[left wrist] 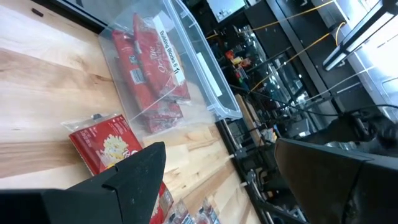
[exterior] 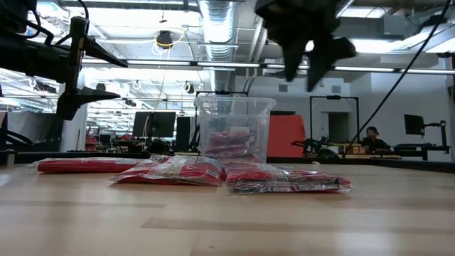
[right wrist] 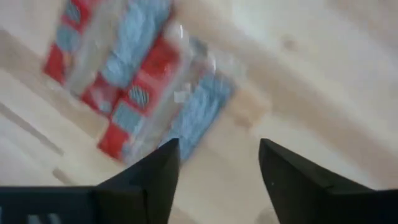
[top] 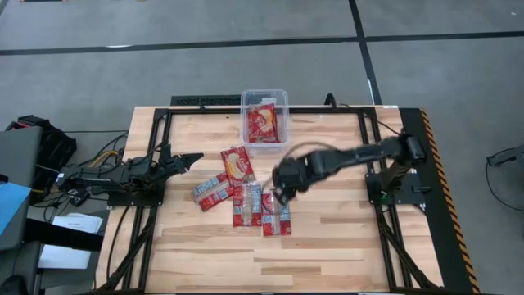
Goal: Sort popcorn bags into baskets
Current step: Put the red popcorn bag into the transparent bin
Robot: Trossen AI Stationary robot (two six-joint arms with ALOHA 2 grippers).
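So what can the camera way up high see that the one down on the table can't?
Only the high view shows the whole table from above: four popcorn bags lying loose, such as the one nearest the bin, the left gripper waiting open at the left side, and the right gripper above the bags.

Only the low view shows the room behind, with a person far off.

Both show the clear bin with red bags inside, and loose bags in front of it.

Robotics lab, exposed ducts (exterior: 217,21), monitors (exterior: 153,124)
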